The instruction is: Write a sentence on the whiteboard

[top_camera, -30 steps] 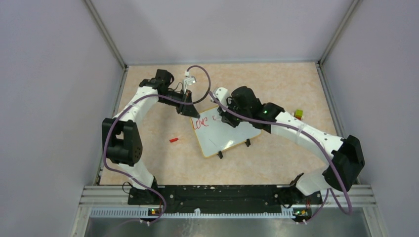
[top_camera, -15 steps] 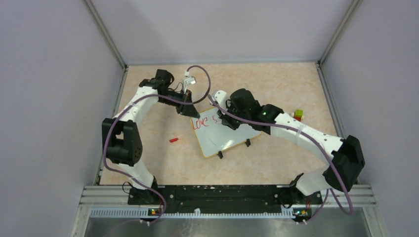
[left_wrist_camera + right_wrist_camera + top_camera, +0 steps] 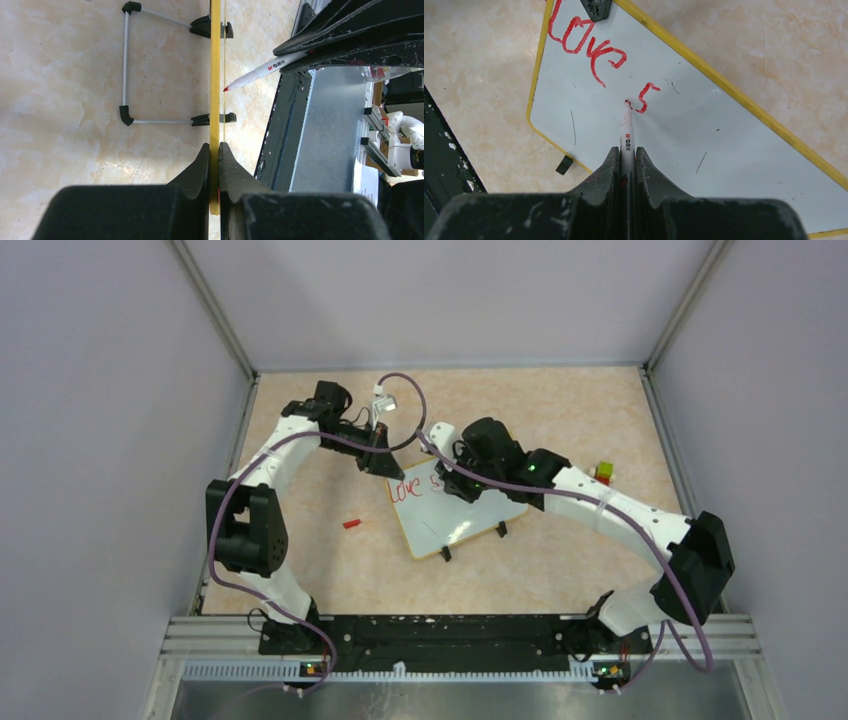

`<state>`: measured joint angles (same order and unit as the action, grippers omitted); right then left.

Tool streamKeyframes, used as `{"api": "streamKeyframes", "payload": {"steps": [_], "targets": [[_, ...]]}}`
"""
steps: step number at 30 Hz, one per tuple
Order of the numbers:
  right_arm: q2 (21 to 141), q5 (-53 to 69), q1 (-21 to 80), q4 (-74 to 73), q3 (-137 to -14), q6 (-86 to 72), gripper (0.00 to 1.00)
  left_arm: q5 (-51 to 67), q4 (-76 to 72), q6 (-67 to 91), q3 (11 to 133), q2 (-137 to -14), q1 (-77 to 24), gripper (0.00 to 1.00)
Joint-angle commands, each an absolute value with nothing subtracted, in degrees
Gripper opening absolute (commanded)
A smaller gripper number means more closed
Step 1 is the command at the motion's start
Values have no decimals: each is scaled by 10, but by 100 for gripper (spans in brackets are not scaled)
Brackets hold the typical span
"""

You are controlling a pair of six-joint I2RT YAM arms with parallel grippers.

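Firmly, down-angled right pincer (image 3: pixel 626 150) clamps marker (image 3: pixel 626 125), tip touching whiteboard (image 3: pixel 734 145); left pincer (image 3: pixel 214 147) pinches its rim.

Whiteboard (image 3: pixel 724 145): the red handwritten sentence (image 3: pixel 589 47) so far reads "Love", then a lone "s" just beside the pen tip. Marker (image 3: pixel 265 69): the barrel is printed "M&G", and the small characters after it are too fine to read.
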<state>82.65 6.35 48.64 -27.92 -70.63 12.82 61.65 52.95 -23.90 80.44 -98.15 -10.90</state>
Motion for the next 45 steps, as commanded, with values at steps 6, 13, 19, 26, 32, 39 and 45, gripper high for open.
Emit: {"api": "streamKeyframes", "payload": {"steps": [6,13,19,26,32,39,45], "targets": [[785,78,456,-278,-722,123,0,594,530,-239,794,-974,-120,0],[791,60,451,-266,-727,125,0,595,528,-238,796,-976,-120,0],[807,69,451,-261,-737,124,0,593,528,-239,793,-974,-120,0],[818,71,451,-253,-744,122,0,592,527,-239,790,-971,-120,0],[824,71,452,-247,-749,120,0,593,527,-239,790,-971,-120,0],[827,53,451,-246,-747,121,0,592,527,-239,789,-970,-120,0],[816,33,451,-254,-733,126,0,592,527,-239,789,-970,-120,0]]}}
